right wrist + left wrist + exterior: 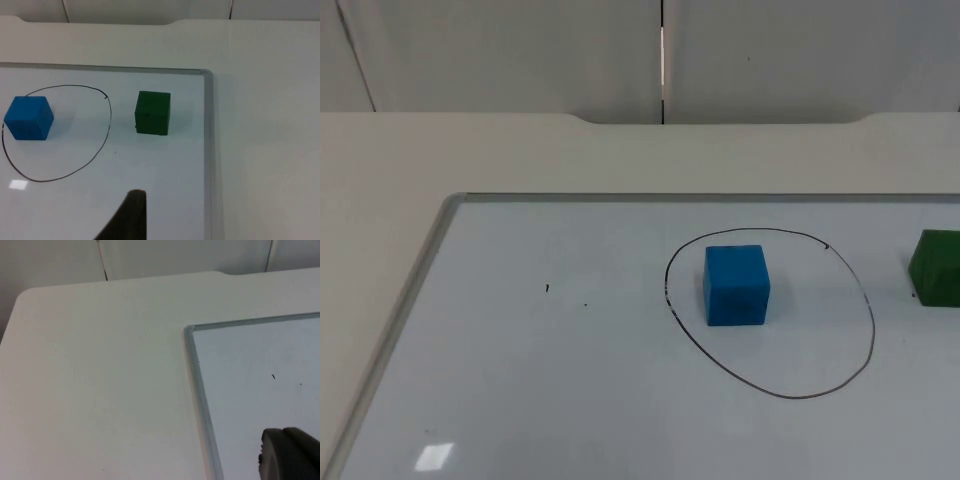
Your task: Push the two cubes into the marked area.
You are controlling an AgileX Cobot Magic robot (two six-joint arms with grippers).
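Observation:
A blue cube (736, 285) stands inside the marked area, a black hand-drawn oval (869, 325) on the whiteboard, close to the oval's left side. A green cube (937, 267) sits outside the oval, to its right, cut by the picture's edge. The right wrist view has the blue cube (28, 118) within the oval line (108, 125) and the green cube (152, 112) a short way outside it. My right gripper (131, 215) hovers over the board, nearer than the green cube and apart from it. My left gripper (289, 455) is well nearer than the board's far left corner.
The whiteboard's grey frame (420, 285) runs along the left and far sides, and its right edge (208, 130) passes close to the green cube. The board's left corner (189, 331) is in the left wrist view. White table top (520, 150) lies beyond the frame.

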